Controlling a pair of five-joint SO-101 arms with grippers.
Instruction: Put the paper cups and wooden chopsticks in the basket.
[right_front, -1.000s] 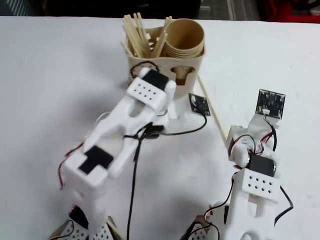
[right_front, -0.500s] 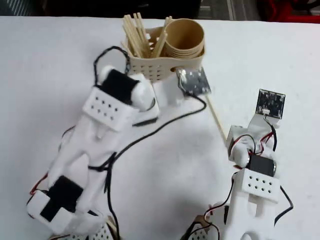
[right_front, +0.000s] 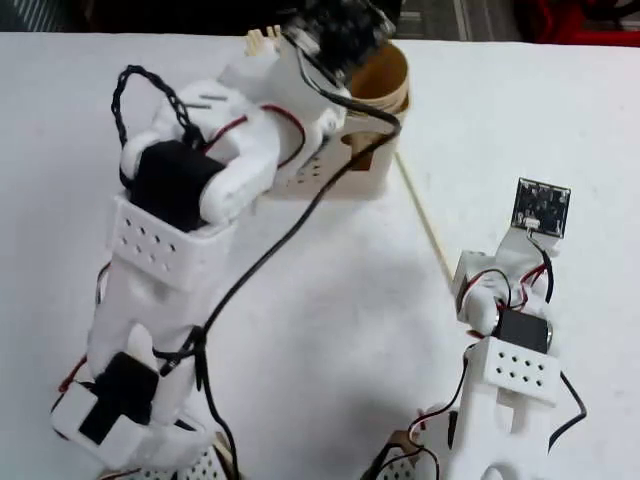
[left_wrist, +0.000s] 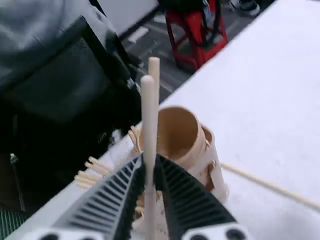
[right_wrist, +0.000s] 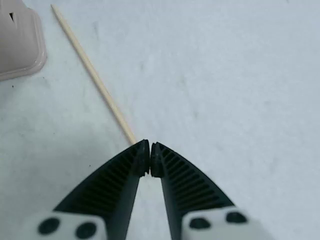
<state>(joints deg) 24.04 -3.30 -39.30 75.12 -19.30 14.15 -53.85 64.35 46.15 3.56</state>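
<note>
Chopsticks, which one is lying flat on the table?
The lone chopstick on the table beside the basket, one end at the tips of the right gripper. The others stand in the basket or are clamped in the left gripper.

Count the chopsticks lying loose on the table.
1: a chopstick on the table right of the basket, one end by the right gripper. The left arm could hide others.

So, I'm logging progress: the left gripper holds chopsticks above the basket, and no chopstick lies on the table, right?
Not quite. The left gripper does hold chopsticks above the basket, but one chopstick lies on the table beside the basket; the high view shows it.
</note>
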